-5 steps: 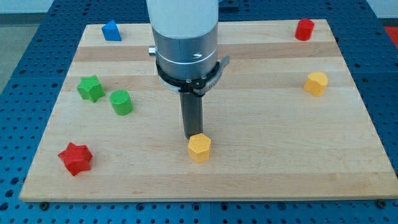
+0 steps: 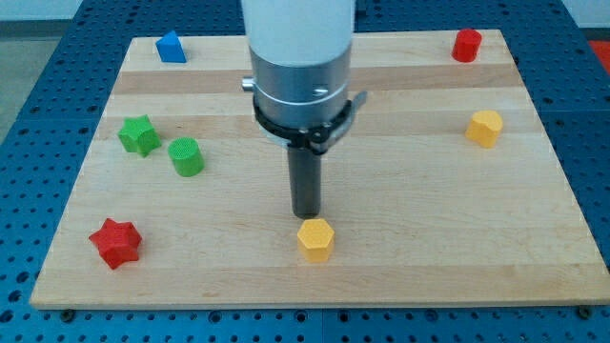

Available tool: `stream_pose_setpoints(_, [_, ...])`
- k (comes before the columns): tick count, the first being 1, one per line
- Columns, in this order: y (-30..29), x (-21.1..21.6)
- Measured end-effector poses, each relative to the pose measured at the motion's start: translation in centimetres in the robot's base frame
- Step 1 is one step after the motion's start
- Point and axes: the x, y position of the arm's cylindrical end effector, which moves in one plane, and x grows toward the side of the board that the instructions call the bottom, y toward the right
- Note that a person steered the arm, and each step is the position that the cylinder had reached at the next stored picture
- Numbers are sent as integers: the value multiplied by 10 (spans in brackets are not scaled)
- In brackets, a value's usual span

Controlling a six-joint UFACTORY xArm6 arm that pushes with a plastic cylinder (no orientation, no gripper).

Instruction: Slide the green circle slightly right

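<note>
The green circle, a short cylinder, stands on the wooden board at the view's left, just right of and below a green star. My tip is near the board's middle, far to the right of the green circle. It stands just above a yellow hexagon, close to it; I cannot tell if they touch.
A red star lies at the lower left. A blue block sits at the top left, a red block at the top right, and a yellow heart at the right.
My tip has moved a little right and down. The near yellow hexagon has shifted slightly right and down with it. The green circle has not moved.
</note>
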Motion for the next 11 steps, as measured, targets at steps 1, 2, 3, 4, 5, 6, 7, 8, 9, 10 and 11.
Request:
stream_pose_setpoints(1, [-33,-3])
stream_pose_setpoints(2, [-74,-3])
stream_pose_setpoints(3, [-116,-3])
stream_pose_setpoints(4, [-152,-3])
stream_pose_setpoints(5, [-188,-12])
stream_pose_setpoints(6, [-209,-31])
stream_pose_setpoints(7, [-215,-48])
stream_pose_setpoints(8, [-210,-61])
stream_pose_setpoints(9, [-189,-72])
stream_pose_setpoints(10, [-160,-77])
stream_pose_setpoints(11, [-124,-80])
